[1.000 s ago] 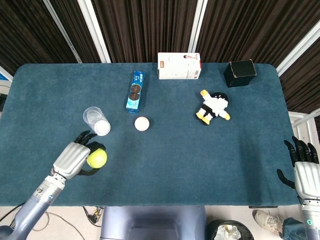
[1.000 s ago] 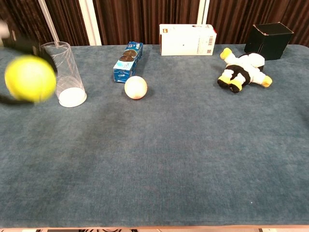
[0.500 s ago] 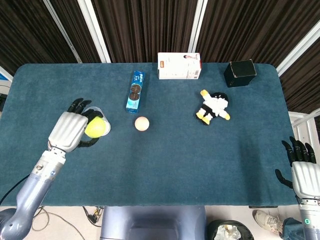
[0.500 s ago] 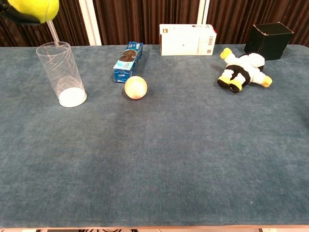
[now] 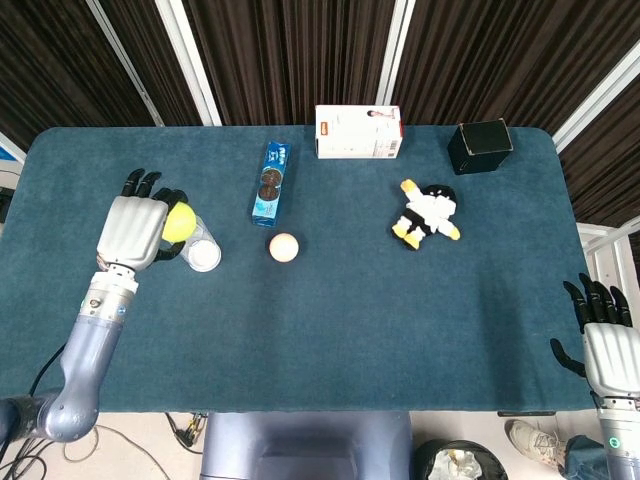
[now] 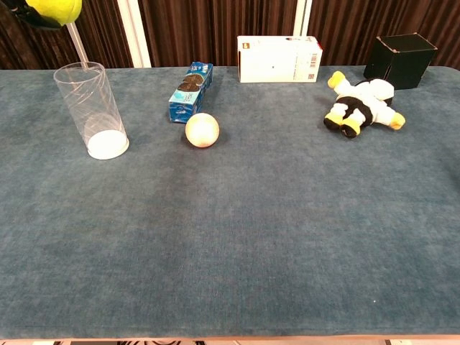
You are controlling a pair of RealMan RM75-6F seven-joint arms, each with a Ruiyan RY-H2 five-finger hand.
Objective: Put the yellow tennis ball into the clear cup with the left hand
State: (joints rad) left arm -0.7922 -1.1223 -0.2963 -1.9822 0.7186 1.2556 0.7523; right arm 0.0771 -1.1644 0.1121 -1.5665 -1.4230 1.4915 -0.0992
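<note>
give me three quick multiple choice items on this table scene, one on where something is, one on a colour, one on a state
1. What lies nearest the blue biscuit pack?
A. pale ball
B. black box
C. plush toy

2. What colour is the ball in the left hand?
A. red
B. yellow
C. blue

3. The clear cup is
A. lying on its side
B. upright and empty
C. upright with the ball inside

Answers:
1 A, the pale ball sits just in front of the pack.
2 B, the tennis ball is yellow.
3 B, the chest view shows it standing with nothing in it.

A yellow tennis ball (image 6: 54, 9) sits high above the upright clear cup (image 6: 94, 110).
</note>
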